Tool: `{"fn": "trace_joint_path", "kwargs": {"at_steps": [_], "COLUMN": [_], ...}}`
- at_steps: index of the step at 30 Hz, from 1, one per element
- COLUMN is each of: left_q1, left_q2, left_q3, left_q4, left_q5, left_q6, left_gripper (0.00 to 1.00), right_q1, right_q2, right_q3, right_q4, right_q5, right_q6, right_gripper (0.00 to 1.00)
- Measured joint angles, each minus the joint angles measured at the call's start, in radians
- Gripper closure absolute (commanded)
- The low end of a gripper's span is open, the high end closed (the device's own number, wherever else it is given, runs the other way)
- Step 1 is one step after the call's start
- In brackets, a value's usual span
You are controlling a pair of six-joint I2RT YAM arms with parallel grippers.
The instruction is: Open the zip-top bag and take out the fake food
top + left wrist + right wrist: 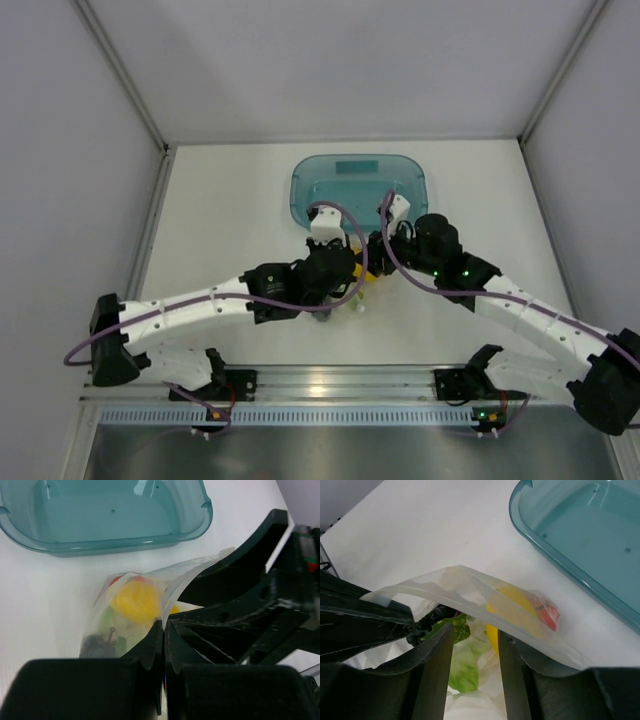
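Pinching one lip of the bag (200, 567) with my left gripper (164, 630), I have both fingers pressed flat together on the film. My right gripper (474, 632) has its jaws partly apart and holds nothing; the other lip runs across just past its tips. The bag sits on the table (420, 530) between my two wrists, just short of the tray (100, 542) and not touching it.

I judge the film to be thin, limp and slick. It should crumple instead of pushing back, and it may slide out of a light pinch. The stiffer zip strip along the lip looks the best place to grip, opposite my left hold, so the mouth pulls apart.

The food inside looks light. The yellow fruit (136, 600) is uppermost, with a red piece (549, 615) beside it and green leaves (462, 667) lower down. Rounded pieces may roll once they are out.
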Motion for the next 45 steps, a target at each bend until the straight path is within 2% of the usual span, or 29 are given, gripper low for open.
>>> {"fn": "trace_joint_path", "kwargs": {"at_steps": [3,9,19,24,27,30,31,38,45], "left_q1": [0.005,0.072,0.184,0.206,0.23,0.242,0.242,0.247,0.251], "left_q2": [-0.032,-0.085,-0.137,-0.153,-0.16,-0.163,-0.164,-0.193,-0.205], "left_q3": [-0.018,-0.072,-0.15,-0.162,-0.179,-0.194,-0.196,-0.215,-0.218], "left_q4": [0.001,0.021,0.038,0.037,0.036,0.037,0.038,0.044,0.047], "left_q5": [0.003,0.062,0.19,0.222,0.227,0.237,0.241,0.251,0.235], "left_q6": [-0.006,-0.012,-0.024,-0.008,-0.002,-0.003,-0.002,-0.003,-0.003], "left_gripper": [1.0,1.0,1.0,1.0,1.0,1.0,1.0,1.0,1.0], "right_q1": [0.02,0.043,0.078,0.1,0.109,0.114,0.114,0.118,0.132], "right_q2": [0.057,0.159,0.314,0.383,0.428,0.464,0.468,0.438,0.279], "right_q3": [-0.024,-0.034,-0.03,-0.008,0.019,0.032,0.032,0.026,-0.023], "right_q4": [0.076,0.183,0.26,0.27,0.27,0.274,0.274,0.273,0.271], "right_q5": [0.019,0.066,0.143,0.185,0.212,0.235,0.242,0.251,0.235], "right_q6": [-0.026,-0.081,-0.175,-0.201,-0.208,-0.215,-0.218,-0.208,-0.189], "right_gripper": [0.57,0.48,0.25,0.22,0.24,0.42,0.52,0.55,0.58]}}
